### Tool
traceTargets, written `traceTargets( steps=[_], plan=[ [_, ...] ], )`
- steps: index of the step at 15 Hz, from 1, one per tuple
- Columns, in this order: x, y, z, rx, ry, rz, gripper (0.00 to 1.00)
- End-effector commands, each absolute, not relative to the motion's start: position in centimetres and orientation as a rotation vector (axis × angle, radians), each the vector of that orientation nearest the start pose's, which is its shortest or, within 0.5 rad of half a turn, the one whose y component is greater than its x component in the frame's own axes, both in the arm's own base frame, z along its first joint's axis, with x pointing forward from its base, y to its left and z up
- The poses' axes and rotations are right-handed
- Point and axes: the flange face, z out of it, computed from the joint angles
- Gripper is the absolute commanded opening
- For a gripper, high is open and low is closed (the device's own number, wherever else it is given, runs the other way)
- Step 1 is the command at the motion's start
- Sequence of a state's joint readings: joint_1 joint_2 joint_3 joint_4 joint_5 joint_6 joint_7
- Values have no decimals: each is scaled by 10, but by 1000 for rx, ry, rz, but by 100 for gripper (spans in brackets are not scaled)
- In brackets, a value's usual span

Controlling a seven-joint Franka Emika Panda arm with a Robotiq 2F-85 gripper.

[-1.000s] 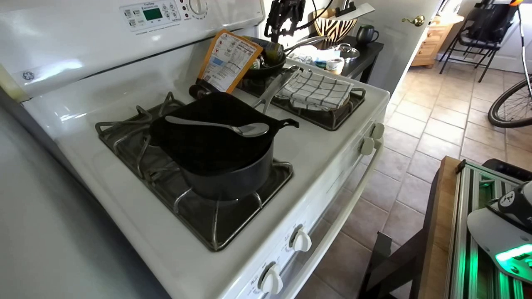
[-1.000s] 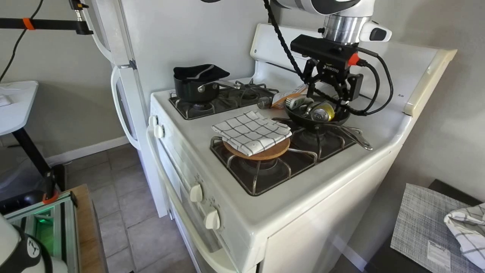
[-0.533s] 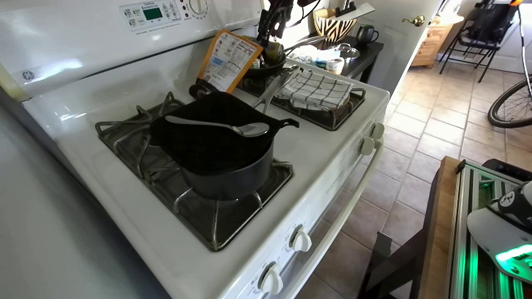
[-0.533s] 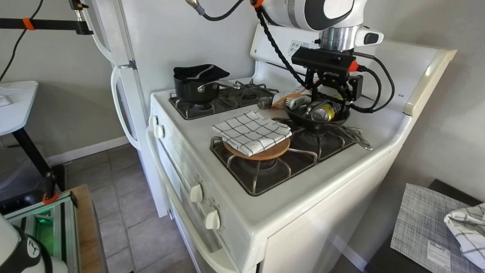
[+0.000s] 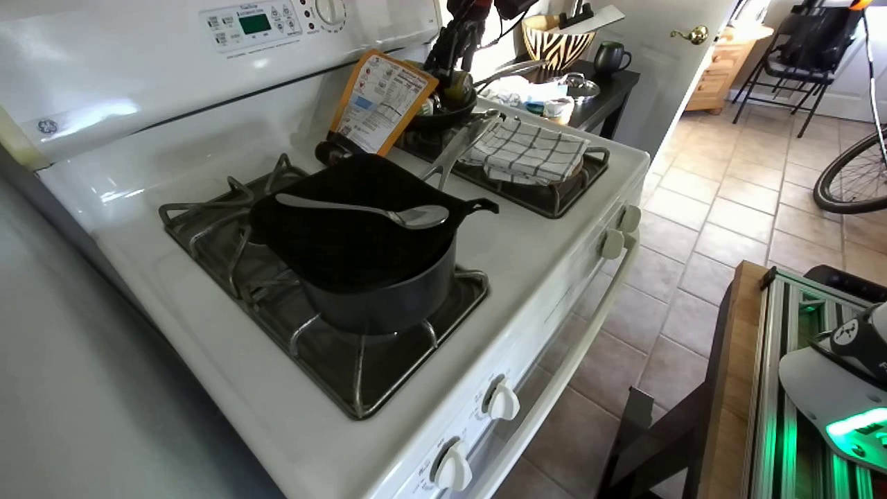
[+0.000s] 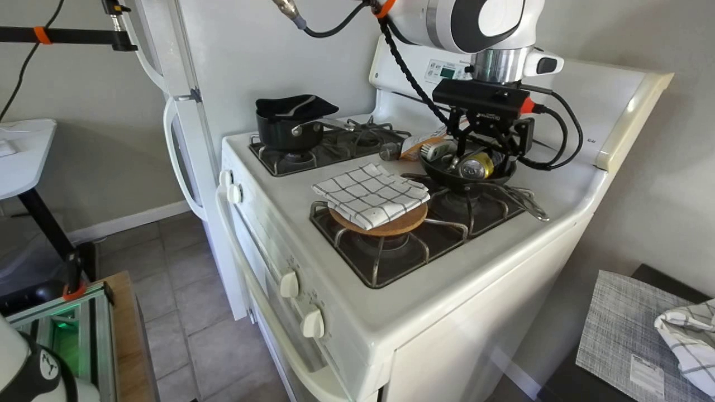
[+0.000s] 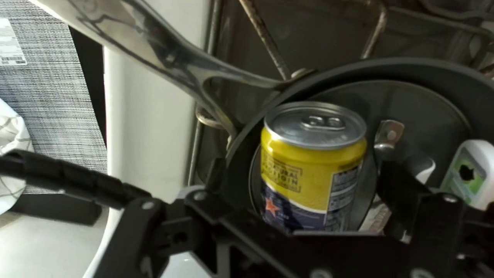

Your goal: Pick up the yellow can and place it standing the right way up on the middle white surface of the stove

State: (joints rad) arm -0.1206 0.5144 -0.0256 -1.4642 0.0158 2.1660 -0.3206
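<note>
Between the 2 parted fingers (image 7: 401, 189) of the pincer (image 6: 485, 155) sits the yellow can (image 7: 312, 177), leaning inside the pan (image 7: 409, 65). The pincer is released and holds nothing: a gap shows on either side of the can in the wrist view. The fingers straddle it, probably so that closing will squeeze the round wall; the lean suggests some turning before it can stand lid up. Just beside 1 finger lie a metal piece (image 7: 389, 133) and a white plastic thing (image 7: 469, 173) with a green label, which might snag it. Off to the pincer's side, the middle white surface (image 5: 502, 239) has a packet (image 5: 384, 104) towards its rear and the handle (image 5: 456, 150) of the pot (image 5: 388, 298) reaching towards it; in front of the pincer lies the checked towel (image 5: 527, 149). A low carry would likely bump these.
</note>
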Motion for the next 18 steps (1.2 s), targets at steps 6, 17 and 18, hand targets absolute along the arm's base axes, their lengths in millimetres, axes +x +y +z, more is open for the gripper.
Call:
traceTargets(
  steps=[6, 17, 18],
  plan=[
    [708, -92, 400, -3118, -405, -226, 83],
    [712, -99, 381, -3132, -269, -190, 73],
    [712, -100, 379, -3132, -258, -177, 66]
  ],
)
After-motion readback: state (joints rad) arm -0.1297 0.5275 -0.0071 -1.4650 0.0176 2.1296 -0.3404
